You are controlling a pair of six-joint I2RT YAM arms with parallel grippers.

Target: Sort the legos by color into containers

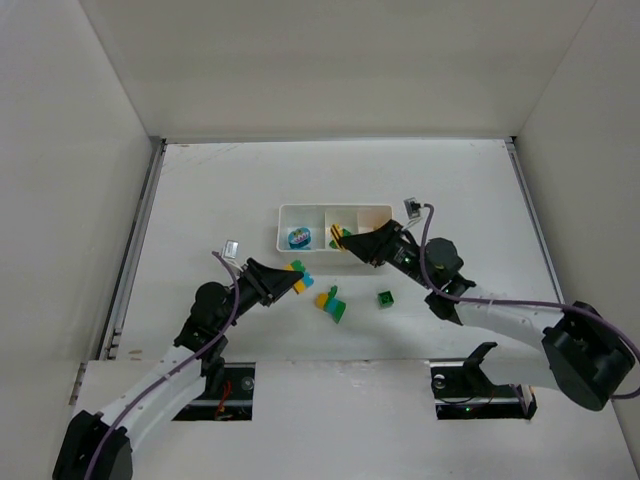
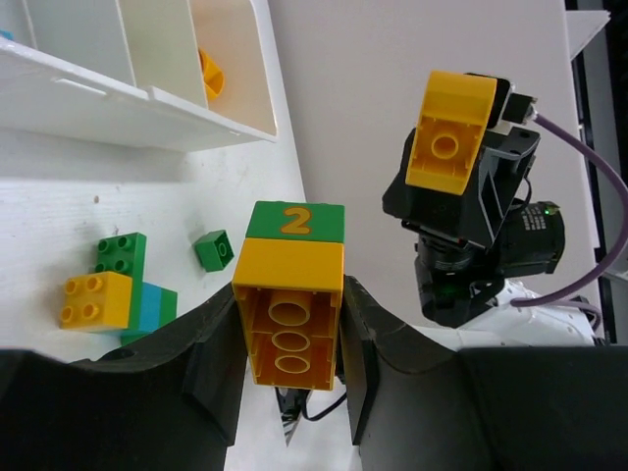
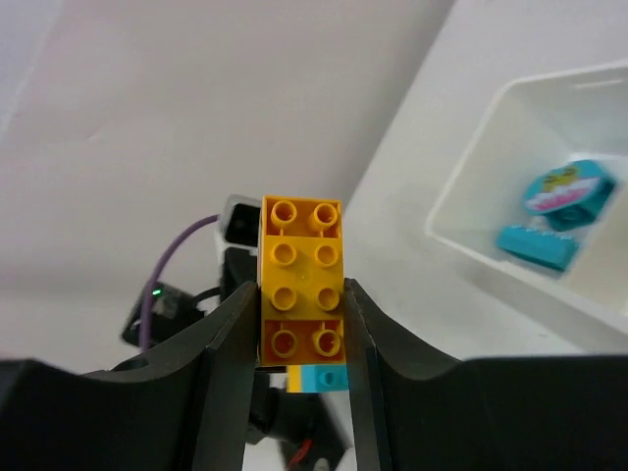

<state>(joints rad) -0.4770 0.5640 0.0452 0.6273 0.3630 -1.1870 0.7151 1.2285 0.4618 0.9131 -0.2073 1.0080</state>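
Currently mid-carry, our right tool grips a yellow brick near the tray's 6 o'clock rim, our left tool a yellow-green stack; next we release over the yellow compartment.

1 tray, 3 compartments, 2 teal bricks, 1 orange brick, 1 yellow brick in my right gripper, 1 yellow-green stack in my left gripper, 1 loose green cube, 1 three-colour cluster

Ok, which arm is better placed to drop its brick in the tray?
Likely right: right gripper holds an all-yellow brick at the tray's near wall; left gripper's yellow-green stack sits farther from it.
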